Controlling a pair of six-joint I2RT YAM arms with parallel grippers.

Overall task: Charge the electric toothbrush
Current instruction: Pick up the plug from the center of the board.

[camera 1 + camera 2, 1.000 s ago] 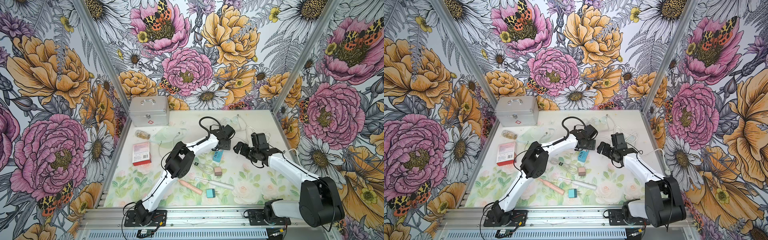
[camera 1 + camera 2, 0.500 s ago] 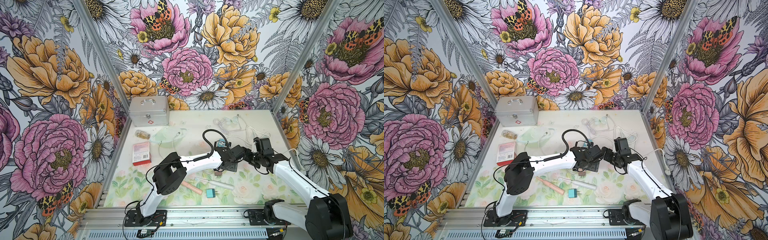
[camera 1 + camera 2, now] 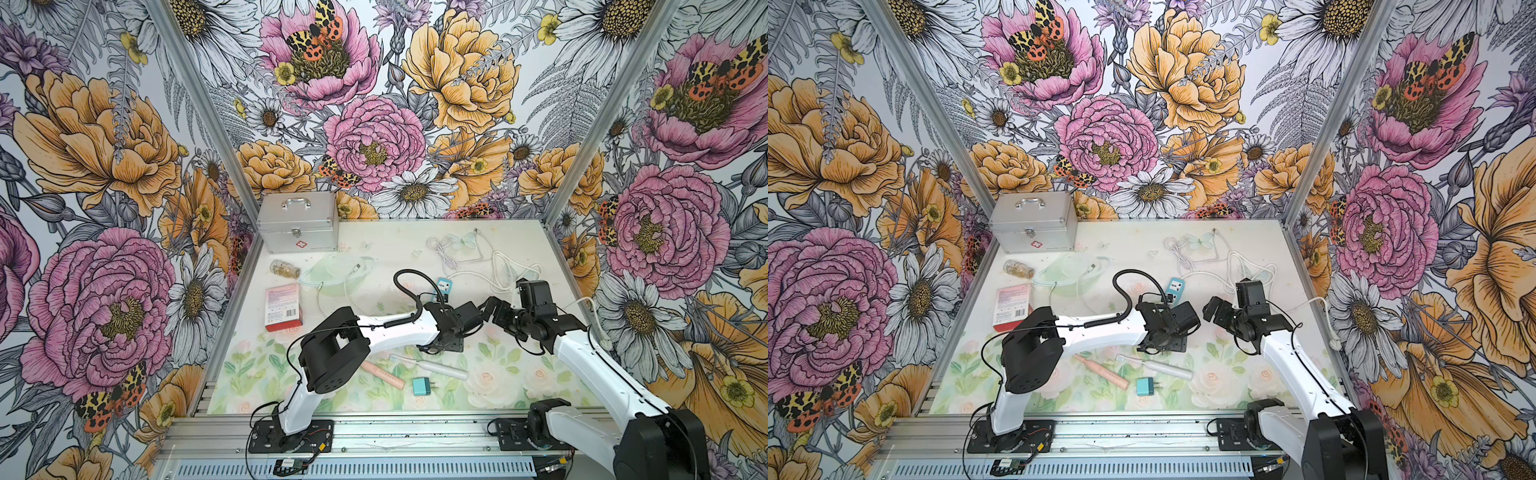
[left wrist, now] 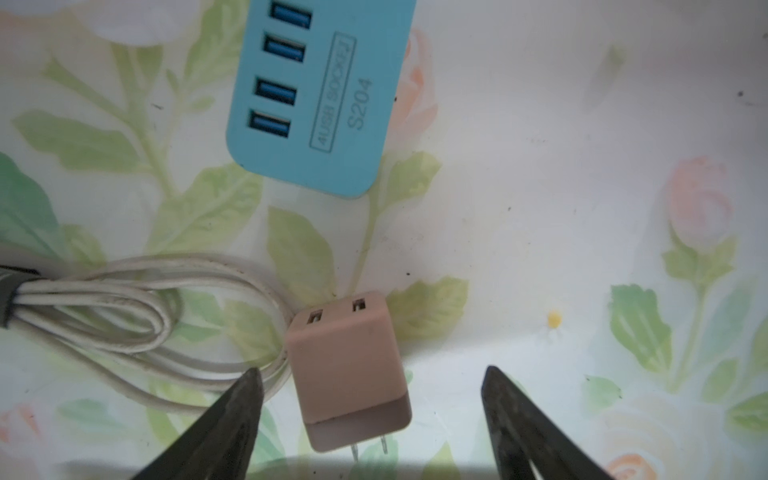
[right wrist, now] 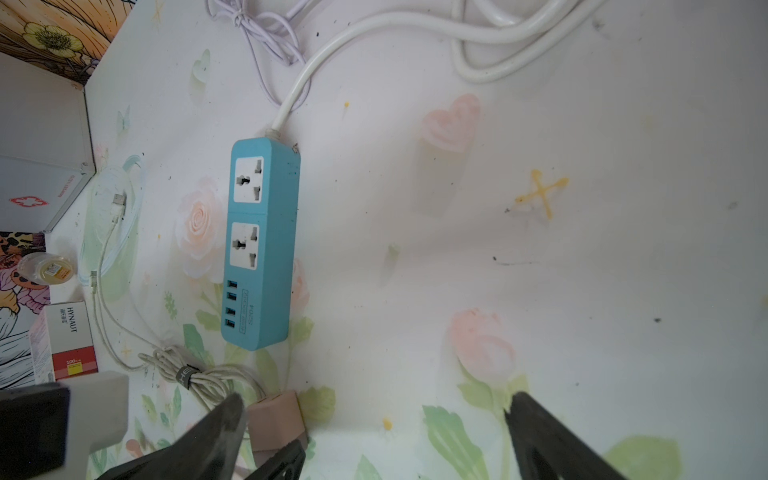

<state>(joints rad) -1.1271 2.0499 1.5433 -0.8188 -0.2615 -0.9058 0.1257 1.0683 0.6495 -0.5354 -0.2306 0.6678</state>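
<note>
The left tool [image 4: 371,384] stands wide open astride a tan charger [image 4: 347,365], gripping nothing, just off the USB end of the blue power strip [image 4: 320,95]. The right tool [image 5: 372,405] gapes fully, empty, near that same end. The white toothbrush [image 3: 436,368] lies flat on the desk [image 3: 519,374], well apart from the power strip, on the robot's side.

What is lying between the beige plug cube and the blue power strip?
Nothing: only bare flowered tablecloth separates the beige plug cube from the power strip, as the left wrist view shows. A coiled white cable lies beside the cube.
</note>
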